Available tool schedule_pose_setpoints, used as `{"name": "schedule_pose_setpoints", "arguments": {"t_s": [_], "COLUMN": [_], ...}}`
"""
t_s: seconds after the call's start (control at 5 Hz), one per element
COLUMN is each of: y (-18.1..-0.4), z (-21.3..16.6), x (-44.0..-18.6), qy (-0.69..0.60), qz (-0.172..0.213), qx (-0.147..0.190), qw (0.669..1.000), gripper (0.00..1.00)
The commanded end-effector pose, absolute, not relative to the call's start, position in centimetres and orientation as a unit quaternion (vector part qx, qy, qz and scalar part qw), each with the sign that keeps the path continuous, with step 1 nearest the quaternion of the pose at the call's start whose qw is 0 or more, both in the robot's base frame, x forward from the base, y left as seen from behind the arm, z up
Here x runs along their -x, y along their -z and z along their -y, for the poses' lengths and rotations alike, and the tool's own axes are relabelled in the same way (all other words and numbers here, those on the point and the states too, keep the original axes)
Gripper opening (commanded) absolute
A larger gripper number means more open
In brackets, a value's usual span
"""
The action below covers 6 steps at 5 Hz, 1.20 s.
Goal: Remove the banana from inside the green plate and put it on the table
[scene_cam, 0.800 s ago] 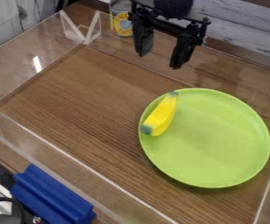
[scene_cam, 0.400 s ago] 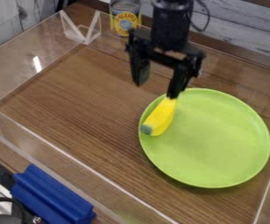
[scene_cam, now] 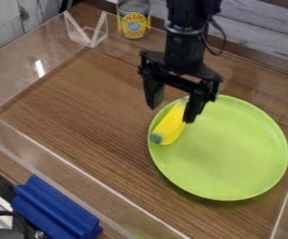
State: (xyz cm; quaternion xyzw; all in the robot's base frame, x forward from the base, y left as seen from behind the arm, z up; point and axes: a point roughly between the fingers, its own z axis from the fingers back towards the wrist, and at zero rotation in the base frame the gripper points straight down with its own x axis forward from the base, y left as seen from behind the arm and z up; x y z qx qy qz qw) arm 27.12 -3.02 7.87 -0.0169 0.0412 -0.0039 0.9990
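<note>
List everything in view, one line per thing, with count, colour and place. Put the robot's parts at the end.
banana: one, yellow with darker greenish tips, inside the plate near its left edge, partly under the gripper
green plate: one, lime green, on the right side of the table
table: one, brown wood grain, under the plate
clear walls: transparent, along the table's borders
can: one, silvery with a yellow label, at the top of the view, left of the arm
blue object: one, blue, bottom left, outside the clear wall
arm: one, black, coming in from the top
gripper: one, black, fingers apart, over the banana's upper end
</note>
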Motion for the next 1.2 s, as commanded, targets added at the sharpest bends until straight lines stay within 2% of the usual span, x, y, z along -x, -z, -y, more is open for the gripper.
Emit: {"name": "schedule_pose_setpoints", "arguments": {"t_s": [0.0, 0.8, 1.0], "y": [-7.9, -5.8, -5.8], "z": [3.6, 4.6, 4.6], "x": [-27.4, -27.5, -27.7], "qy": [0.010, 0.013, 0.020], "qz": [-0.023, -0.027, -0.028], "qx": [0.017, 0.028, 0.031], "qw": [1.000, 0.999, 0.999], "gripper": [1.00, 1.00, 1.00]}}
